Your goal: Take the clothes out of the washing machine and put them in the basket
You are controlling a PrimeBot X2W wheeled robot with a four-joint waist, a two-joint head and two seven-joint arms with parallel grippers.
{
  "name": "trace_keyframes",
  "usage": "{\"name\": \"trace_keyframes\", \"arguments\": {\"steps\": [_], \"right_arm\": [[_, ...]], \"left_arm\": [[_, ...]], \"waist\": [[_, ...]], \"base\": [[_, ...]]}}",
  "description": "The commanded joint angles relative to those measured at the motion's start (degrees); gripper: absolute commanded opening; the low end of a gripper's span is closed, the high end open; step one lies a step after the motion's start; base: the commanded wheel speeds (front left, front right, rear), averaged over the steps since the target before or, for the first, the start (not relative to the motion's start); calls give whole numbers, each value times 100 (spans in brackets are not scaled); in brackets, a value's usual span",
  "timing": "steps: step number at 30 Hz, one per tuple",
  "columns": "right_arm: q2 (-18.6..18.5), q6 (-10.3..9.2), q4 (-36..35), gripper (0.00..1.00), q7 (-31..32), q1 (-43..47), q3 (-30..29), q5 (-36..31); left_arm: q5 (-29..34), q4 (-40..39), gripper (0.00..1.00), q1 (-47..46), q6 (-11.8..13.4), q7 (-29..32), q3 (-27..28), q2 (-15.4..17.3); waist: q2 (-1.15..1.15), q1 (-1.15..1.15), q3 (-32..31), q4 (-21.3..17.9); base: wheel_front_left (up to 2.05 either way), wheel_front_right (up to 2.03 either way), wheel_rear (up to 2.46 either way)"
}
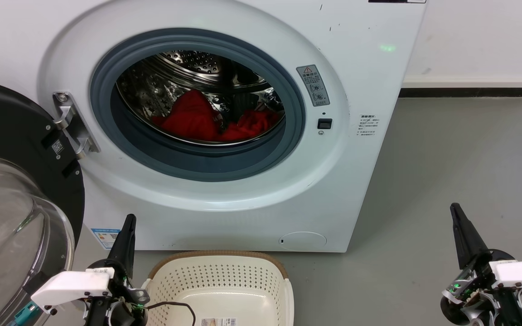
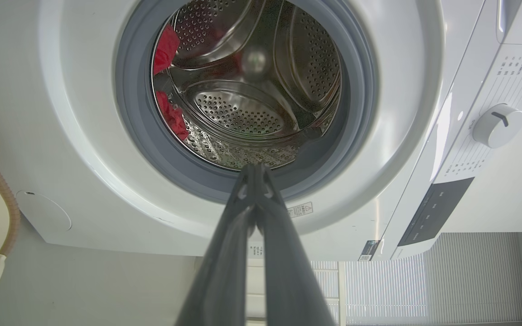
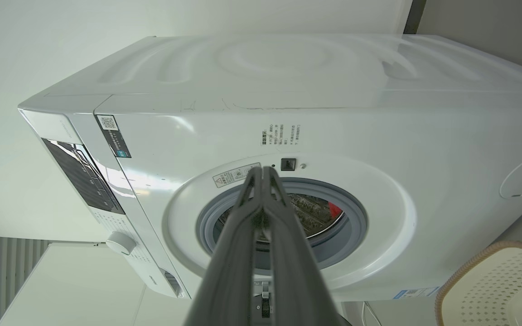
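The white washing machine (image 1: 224, 213) stands with its black-rimmed glass door (image 1: 12, 213) swung open to the left. Red clothes (image 1: 197, 118) lie in two heaps at the bottom of the steel drum (image 1: 188, 61); they also show in the left wrist view as red clothes (image 2: 170, 117). The cream basket (image 1: 218, 283) sits on the floor before the washer, with nothing in it. My left gripper (image 1: 128, 221) is shut and holds nothing, at the basket's left. My right gripper (image 1: 456, 209) is shut and holds nothing, low at the right, well away from the washer.
Grey floor (image 1: 447, 158) lies to the right of the washer, up to a white wall with a dark skirting (image 1: 465, 92). A thin black cable (image 1: 175, 305) hangs over the basket's near left edge. The control panel and dial (image 2: 496, 126) are on the washer's top front.
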Motion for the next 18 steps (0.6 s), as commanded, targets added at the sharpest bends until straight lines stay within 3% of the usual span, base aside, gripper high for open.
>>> {"name": "trace_keyframes", "arguments": {"steps": [1,18], "right_arm": [[18,0,6,0,2,-71,4,-25],[18,0,6,0,2,-71,4,-25]], "left_arm": [[-12,-5,0,-35,-20,10,13,-12],[-12,-5,0,-35,-20,10,13,-12]], "waist": [[0,0,0,0],[0,0,0,0]], "base": [[0,0,0],[0,0,0]]}}
